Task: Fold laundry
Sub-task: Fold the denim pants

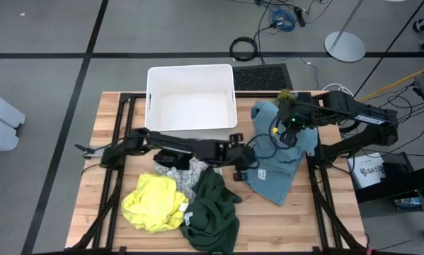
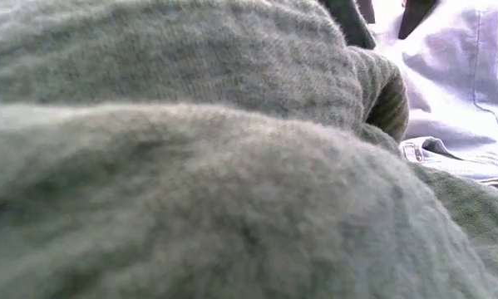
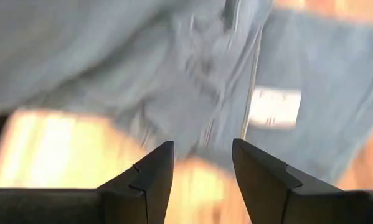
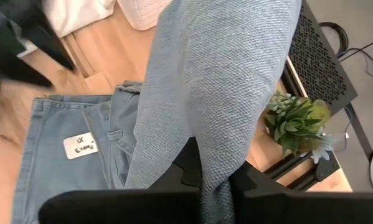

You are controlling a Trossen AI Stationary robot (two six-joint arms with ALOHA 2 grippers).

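A light blue garment, a pair of jeans (image 1: 275, 173) with a white label (image 4: 80, 146), lies spread on the table's right half. One part of it is raised to my right gripper (image 1: 288, 134), which is shut on it. My left gripper (image 3: 202, 155) hovers open over the jeans' left edge (image 1: 243, 170), with nothing between its fingers. A bright yellow garment (image 1: 155, 202), a dark green one (image 1: 212, 212) and a white, grey-patterned one (image 1: 176, 173) lie bunched near the front. The dark green cloth (image 2: 190, 166) fills the low view. My right gripper pinches a bunched strip of the light blue cloth (image 4: 214, 168) between its two fingers, coming from above and slanting down. The cloth is lifted at the fingers and runs down to the rest of the garment (image 4: 68, 168), which lies flat on the table. Whether it holds one layer or several does not show.
A white plastic bin (image 1: 190, 69) stands at the table's far middle, with a black perforated panel (image 1: 261, 76) to its right. A small green plant (image 4: 298, 121) sits at the far right, close to my right gripper. Bare wood (image 1: 325, 219) shows at the front right.
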